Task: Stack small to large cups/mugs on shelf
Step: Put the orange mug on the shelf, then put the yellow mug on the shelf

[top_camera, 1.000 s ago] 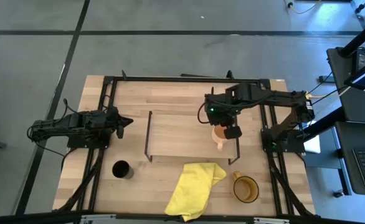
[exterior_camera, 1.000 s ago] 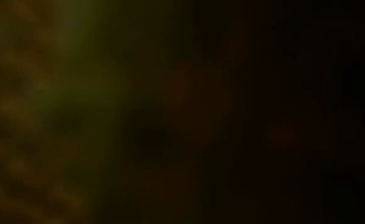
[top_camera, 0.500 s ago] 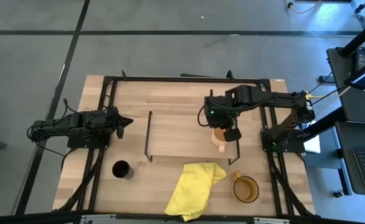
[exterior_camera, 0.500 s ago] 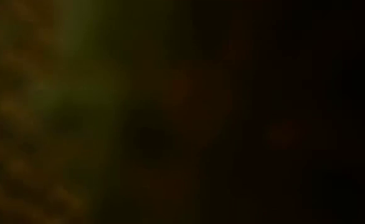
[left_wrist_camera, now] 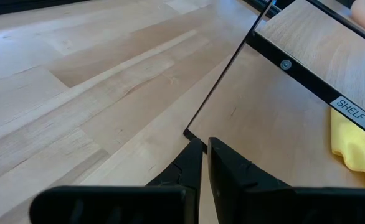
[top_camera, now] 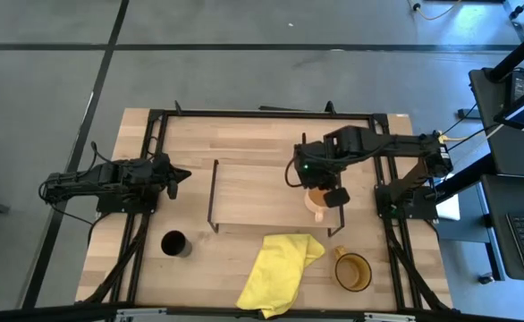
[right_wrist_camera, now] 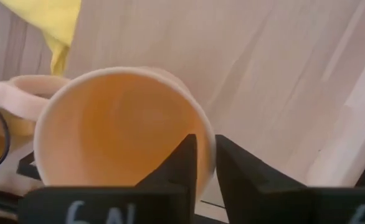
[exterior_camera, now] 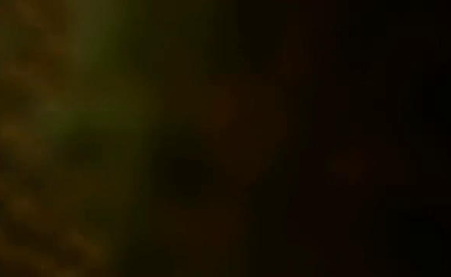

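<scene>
The peach-orange mug (top_camera: 316,200) is at the right end of the shelf (top_camera: 253,192), its handle (top_camera: 316,214) toward the table's near edge. My right gripper (right_wrist_camera: 205,149) is opening around its rim from above. The small black cup (top_camera: 174,243) stands on the tabletop near the front left. The amber mug (top_camera: 352,271) stands on the tabletop at the front right. My left gripper (top_camera: 183,175) is shut and empty, left of the shelf; its own wrist view (left_wrist_camera: 205,149) shows it well above the tabletop. The low view is dark. My right gripper is around the peach mug's rim (right_wrist_camera: 202,138) on the side away from the handle (right_wrist_camera: 20,93), one finger (right_wrist_camera: 181,163) inside the mug and one (right_wrist_camera: 232,167) outside. The fingers come from above, pointing down. The mug's mouth faces up; whether its base rests on the shelf board does not show.
A crumpled yellow cloth (top_camera: 278,268) lies on the tabletop in front of the shelf, between the black cup and the amber mug. The shelf's thin black end frames (top_camera: 214,192) stand at its left and right ends. Bare board lies left of the peach mug.
My right gripper has moved a little toward the table's near edge with the peach mug, opening slightly around its rim over the shelf's right end.
</scene>
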Controlling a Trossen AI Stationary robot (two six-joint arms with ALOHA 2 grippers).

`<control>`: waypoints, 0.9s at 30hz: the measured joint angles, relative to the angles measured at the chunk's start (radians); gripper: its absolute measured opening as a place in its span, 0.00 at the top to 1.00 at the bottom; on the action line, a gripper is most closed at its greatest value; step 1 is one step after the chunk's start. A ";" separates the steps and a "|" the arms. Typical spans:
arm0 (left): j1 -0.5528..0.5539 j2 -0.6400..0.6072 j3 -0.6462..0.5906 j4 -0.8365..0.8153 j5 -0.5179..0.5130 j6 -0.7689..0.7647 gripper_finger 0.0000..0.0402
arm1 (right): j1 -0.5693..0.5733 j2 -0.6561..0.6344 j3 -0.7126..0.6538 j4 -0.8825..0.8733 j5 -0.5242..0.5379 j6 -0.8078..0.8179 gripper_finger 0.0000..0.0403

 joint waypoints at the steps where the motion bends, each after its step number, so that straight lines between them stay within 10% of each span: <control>1: 0.000 0.000 0.000 0.000 0.000 0.000 0.95 | 0.004 -0.001 0.001 -0.007 0.000 0.000 0.82; 12: 0.000 0.000 0.000 0.000 0.000 0.000 0.95 | 0.009 -0.003 0.131 0.006 0.050 0.046 0.63; 27: 0.000 0.000 0.000 0.000 0.000 0.000 0.95 | -0.012 0.047 0.204 0.222 0.007 0.061 0.61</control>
